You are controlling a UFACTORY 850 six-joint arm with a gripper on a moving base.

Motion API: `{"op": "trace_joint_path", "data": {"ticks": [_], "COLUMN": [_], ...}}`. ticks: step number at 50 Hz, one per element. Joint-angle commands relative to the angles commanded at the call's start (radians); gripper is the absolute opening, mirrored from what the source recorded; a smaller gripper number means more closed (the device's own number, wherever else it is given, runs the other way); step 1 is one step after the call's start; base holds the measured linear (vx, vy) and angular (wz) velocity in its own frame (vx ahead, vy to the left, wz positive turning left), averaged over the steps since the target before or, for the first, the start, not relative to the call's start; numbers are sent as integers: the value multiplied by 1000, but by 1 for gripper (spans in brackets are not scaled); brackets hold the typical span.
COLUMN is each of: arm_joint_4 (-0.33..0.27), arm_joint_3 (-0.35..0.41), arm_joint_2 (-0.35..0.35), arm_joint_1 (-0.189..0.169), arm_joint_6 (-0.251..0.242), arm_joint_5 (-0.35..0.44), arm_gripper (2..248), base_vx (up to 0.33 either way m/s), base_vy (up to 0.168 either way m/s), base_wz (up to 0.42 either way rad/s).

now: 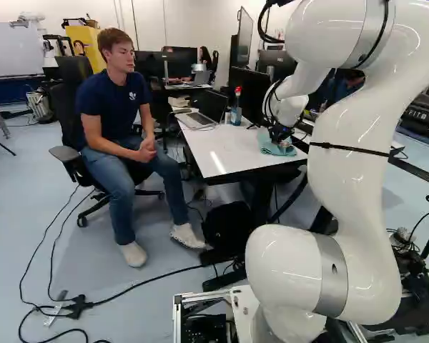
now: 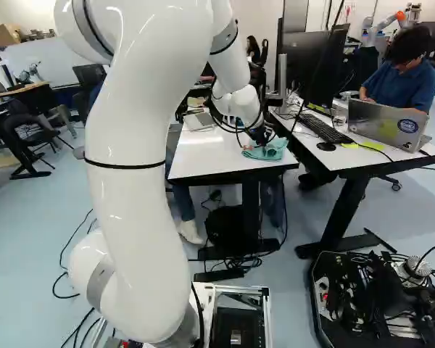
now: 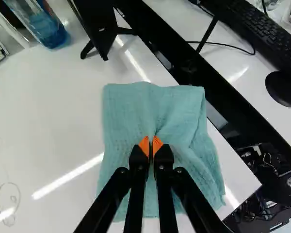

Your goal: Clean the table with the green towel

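Observation:
At the far end of the arm, the black gripper points down onto the green towel on the white table. In the wrist view the gripper is shut, its orange-padded tips pinching a fold of the towel near its middle. The cloth lies spread and creased around the fingers, close to the table's edge. Faint loop-shaped marks show on the tabletop, off to one side of the towel.
A bottle with blue liquid and a monitor stand are beyond the towel. Across a dark gap, a neighbouring table holds a keyboard and mouse. An open laptop stands at the table's far side. A seated person is beside the table.

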Motion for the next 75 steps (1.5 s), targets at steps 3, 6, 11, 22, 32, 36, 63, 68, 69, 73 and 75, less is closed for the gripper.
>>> {"op": "trace_joint_path", "data": {"ticks": [3, 6, 11, 22, 32, 36, 63, 68, 69, 73, 75], "arm_joint_4": [0, 0, 0, 0, 0, 0, 0, 0, 0, 0, 0], "arm_joint_3": [2, 3, 6, 11, 14, 15, 20, 21, 21, 22, 23], "arm_joint_2": [8, 15, 28, 55, 78, 88, 147, 153, 153, 155, 156], "arm_joint_1": [0, 0, 0, 0, 0, 0, 1, 9, 12, 22, 28], "arm_joint_6": [0, 0, 0, 0, 0, 0, 0, 0, 0, 0, 0], "arm_joint_5": [0, 0, 0, 0, 0, 0, 0, 0, 0, 0, 0], "arm_gripper": [32, 32, 32, 32, 32, 32, 32, 32, 32, 32, 32], "base_vx": [0, 0, 0, 0, 0, 0, 0, 0, 0, 0, 0], "base_vy": [0, 0, 0, 0, 0, 0, 0, 0, 0, 0, 0], "base_wz": [0, 0, 0, 0, 0, 0, 0, 0, 0, 0, 0]}}
